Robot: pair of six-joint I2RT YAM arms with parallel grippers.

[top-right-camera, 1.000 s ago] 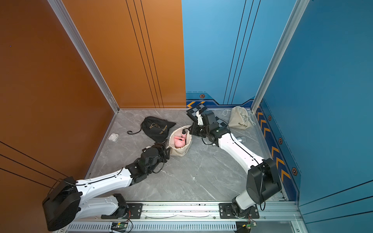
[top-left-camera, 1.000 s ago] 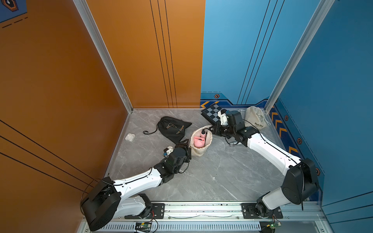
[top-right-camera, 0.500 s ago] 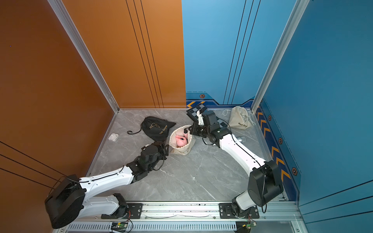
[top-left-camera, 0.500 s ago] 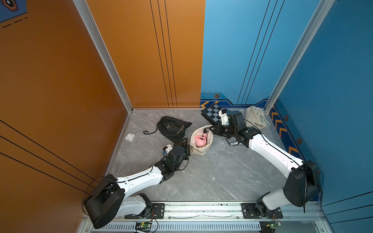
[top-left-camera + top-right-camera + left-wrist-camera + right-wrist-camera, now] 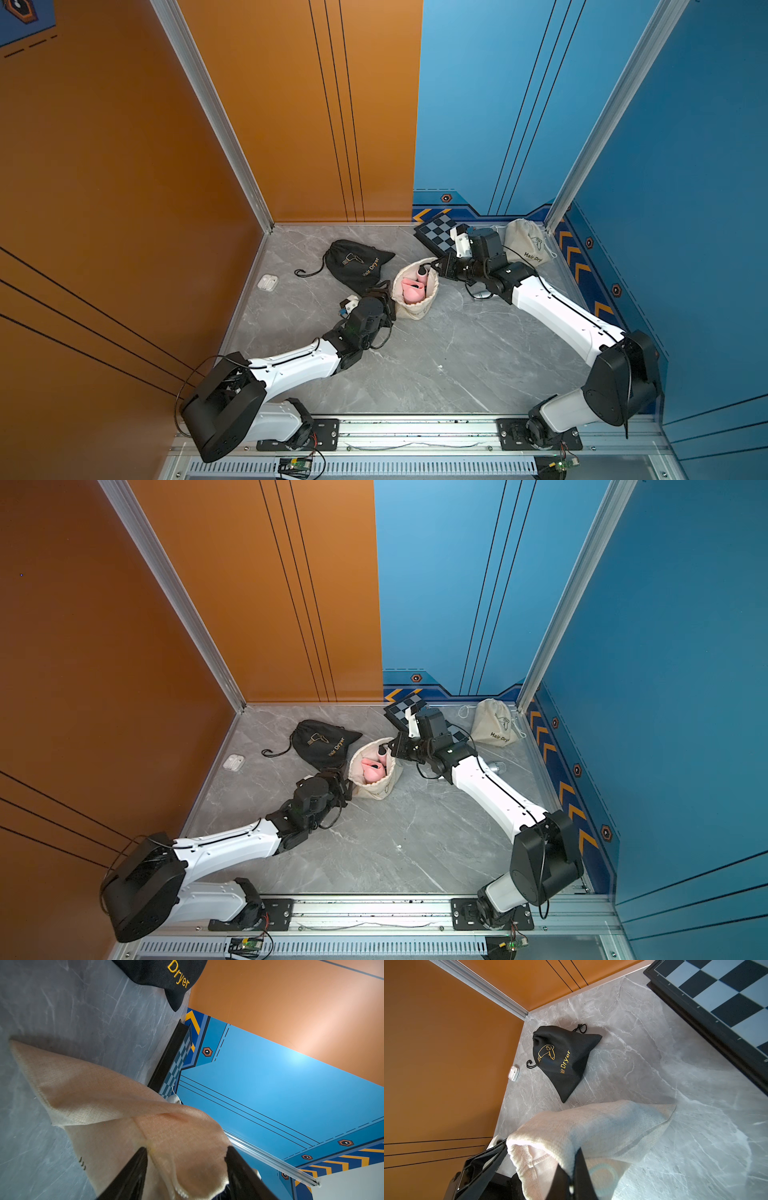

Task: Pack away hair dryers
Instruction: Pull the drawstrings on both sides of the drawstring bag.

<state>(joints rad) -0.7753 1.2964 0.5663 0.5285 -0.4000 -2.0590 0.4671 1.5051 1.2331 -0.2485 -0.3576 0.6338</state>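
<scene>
The cream bag (image 5: 591, 1126) pinched in the right pincer (image 5: 569, 1159) is coarse, matt woven cloth; the pink dryer (image 5: 410, 289) inside is smooth satin plastic. Beyond the left pincer (image 5: 186, 1149), the black bag (image 5: 166, 972) is finer matt cloth with gold stitched lettering. The desk (image 5: 654, 1064) looks like polished grey marble; the chessboard (image 5: 716, 991) near the right pincer has glossy squares in a matt black frame

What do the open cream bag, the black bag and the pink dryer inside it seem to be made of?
The cream bag: matte woven cloth, perhaps cotton or linen; its coarse weave shows up close and it folds softly. The black bag: finer matte fabric, with gold lettering that looks stitched. The pink dryer: probably smooth moulded plastic, slightly glossy, but too small to be sure.
</scene>
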